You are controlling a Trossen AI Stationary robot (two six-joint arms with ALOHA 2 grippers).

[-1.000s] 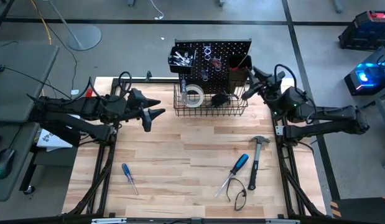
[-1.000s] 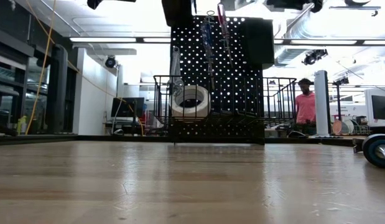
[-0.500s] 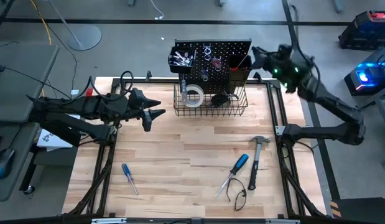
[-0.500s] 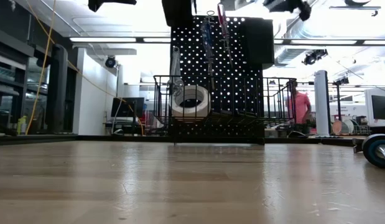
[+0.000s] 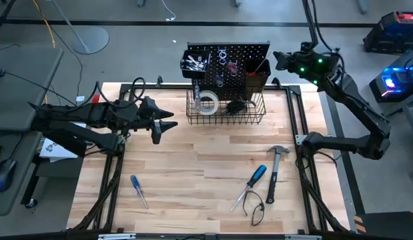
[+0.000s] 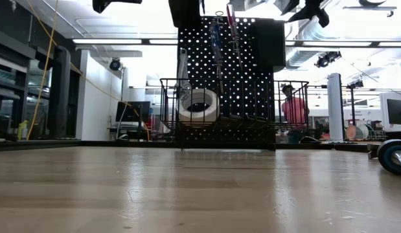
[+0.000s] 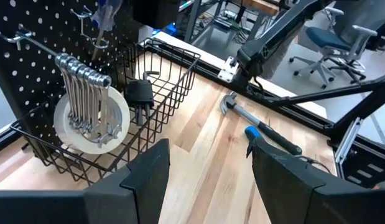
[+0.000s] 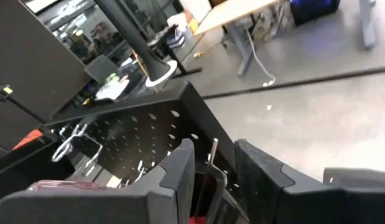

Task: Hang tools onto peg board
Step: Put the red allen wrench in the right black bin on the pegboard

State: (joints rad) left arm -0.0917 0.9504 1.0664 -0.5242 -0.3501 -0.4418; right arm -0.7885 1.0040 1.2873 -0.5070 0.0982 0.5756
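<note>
My right gripper [image 5: 278, 60] hangs high beside the peg board's [image 5: 236, 53] top corner, fingers apart with nothing between them. My left gripper [image 5: 167, 125] waits over the table [image 5: 193, 167], fingers apart, empty. The hammer [image 5: 274, 170], a blue screwdriver [image 5: 254, 180] and pliers [image 5: 255, 207] lie on the wood.

My pale wooden table [image 5: 193, 167] carried the peg board [image 5: 227, 53] at its far edge, a blue-handled screwdriver [image 5: 139, 191] at near left, and another screwdriver [image 5: 252, 183], pliers [image 5: 255, 208] and hammer [image 5: 273, 172] at near right.
</note>
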